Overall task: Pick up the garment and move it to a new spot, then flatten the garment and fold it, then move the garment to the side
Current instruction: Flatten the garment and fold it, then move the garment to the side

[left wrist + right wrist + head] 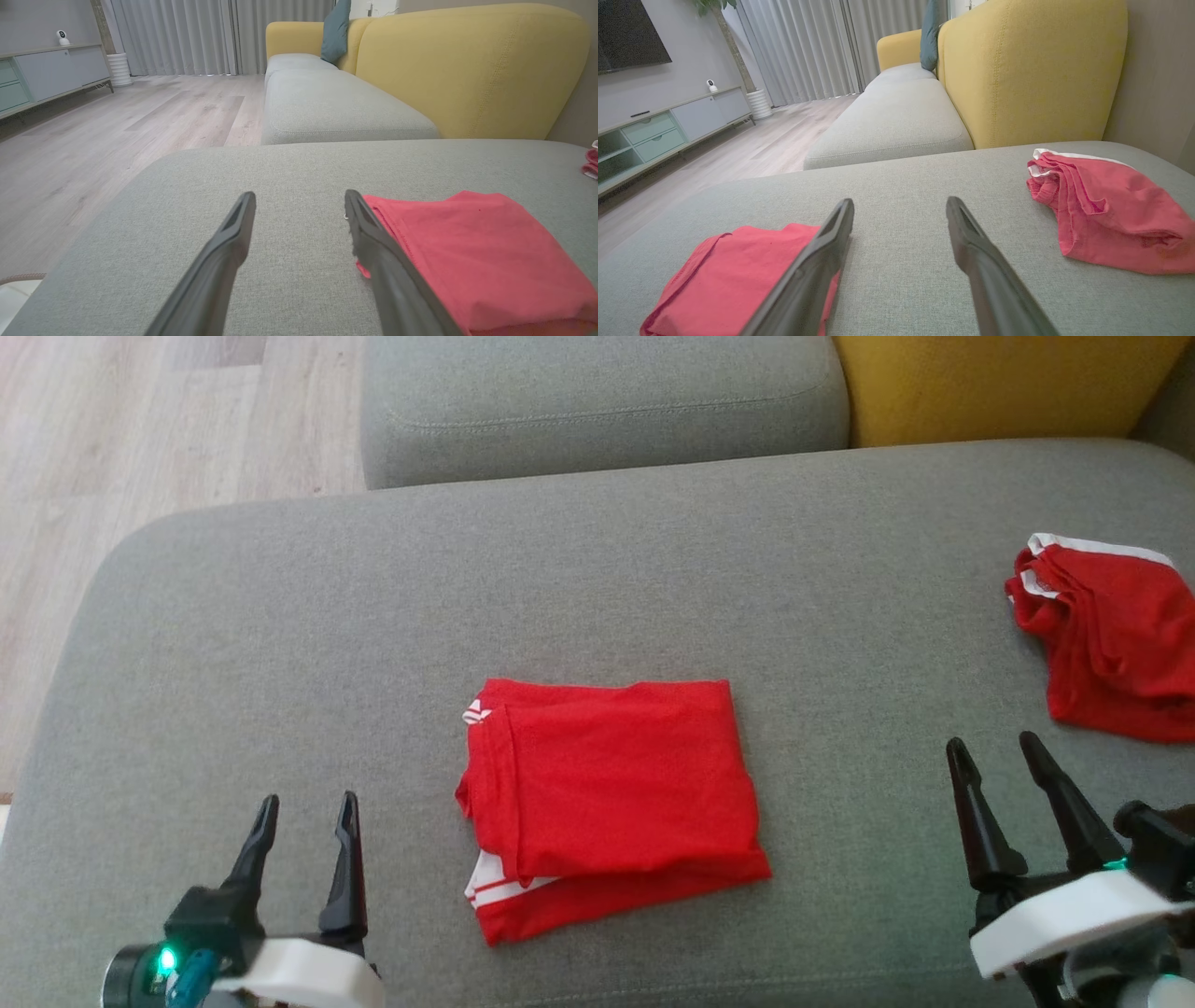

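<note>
A red garment (611,798) with white stripes lies folded into a neat rectangle in the middle of the grey cushion (373,616). The left wrist view has it at the lower right (481,261), and the right wrist view at the lower left (738,275). My left gripper (308,812) hovers open to the garment's left, empty. On the garment's right, my right gripper (994,756) stands open and empty as well. A second red garment (1111,635) lies crumpled at the cushion's right edge, also seen in the right wrist view (1106,214).
A smaller grey seat cushion (597,401) and a yellow backrest (999,383) lie beyond the big cushion. Wooden floor (112,448) runs along the left, past the cushion's rounded edge. A low cabinet (668,126) and curtains (187,37) stand far off.
</note>
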Tool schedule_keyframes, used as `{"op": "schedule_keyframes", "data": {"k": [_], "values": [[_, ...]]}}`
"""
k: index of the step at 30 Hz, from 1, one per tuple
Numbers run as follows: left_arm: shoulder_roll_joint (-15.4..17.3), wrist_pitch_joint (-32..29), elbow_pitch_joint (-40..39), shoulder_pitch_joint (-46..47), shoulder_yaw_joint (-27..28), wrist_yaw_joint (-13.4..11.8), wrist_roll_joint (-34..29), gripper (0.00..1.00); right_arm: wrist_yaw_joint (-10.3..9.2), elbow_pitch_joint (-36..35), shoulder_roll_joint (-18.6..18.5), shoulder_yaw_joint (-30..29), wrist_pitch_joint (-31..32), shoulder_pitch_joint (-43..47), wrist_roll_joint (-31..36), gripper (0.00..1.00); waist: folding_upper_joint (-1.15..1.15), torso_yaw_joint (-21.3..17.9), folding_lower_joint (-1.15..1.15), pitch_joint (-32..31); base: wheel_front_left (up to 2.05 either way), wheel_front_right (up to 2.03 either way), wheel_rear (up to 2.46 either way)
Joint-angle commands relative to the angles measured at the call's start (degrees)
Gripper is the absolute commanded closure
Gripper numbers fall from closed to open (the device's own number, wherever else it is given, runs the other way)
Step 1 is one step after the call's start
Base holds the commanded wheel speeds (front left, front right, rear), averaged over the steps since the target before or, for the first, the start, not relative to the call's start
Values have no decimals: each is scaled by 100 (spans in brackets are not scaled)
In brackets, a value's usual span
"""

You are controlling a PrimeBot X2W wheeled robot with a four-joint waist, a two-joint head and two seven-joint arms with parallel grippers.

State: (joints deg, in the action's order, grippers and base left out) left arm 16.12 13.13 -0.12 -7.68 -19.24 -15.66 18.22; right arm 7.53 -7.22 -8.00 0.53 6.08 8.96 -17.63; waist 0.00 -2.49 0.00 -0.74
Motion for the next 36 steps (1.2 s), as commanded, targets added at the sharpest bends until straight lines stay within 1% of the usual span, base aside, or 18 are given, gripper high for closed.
{"op": "schedule_keyframes", "data": {"k": [1,14,19,22,26,28,29,36], "values": [[121,17,-212,271,234,-43,-38,0,-4,-203,-77,81,5,-152,23,0,0,2,0,5,0,0,0],[130,50,-226,363,202,-80,-64,0,-4,-240,-170,41,111,-160,110,0,0,44,0,81,0,0,0],[113,82,-273,468,206,-97,-95,0,-4,-265,-216,40,188,-193,88,0,0,116,0,238,0,0,0],[84,106,-310,617,191,-74,-125,0,-4,-189,-227,67,242,-241,53,0,0,259,0,418,0,0,0],[38,143,-368,911,164,-15,-211,0,-4,116,-259,151,288,-435,-30,0,0,528,0,711,0,0,0],[-5,159,-380,1061,157,12,-251,0,-4,333,-277,290,333,-586,-92,0,0,667,0,842,0,0,0],[-5,159,-380,1061,157,12,-251,0,-4,333,-277,290,333,-586,-92,0,0,667,0,842,0,0,0],[-268,183,-344,1597,129,195,-452,0,-4,1260,-300,808,381,-1214,-238,0,0,1166,0,1249,0,0,0]]}}
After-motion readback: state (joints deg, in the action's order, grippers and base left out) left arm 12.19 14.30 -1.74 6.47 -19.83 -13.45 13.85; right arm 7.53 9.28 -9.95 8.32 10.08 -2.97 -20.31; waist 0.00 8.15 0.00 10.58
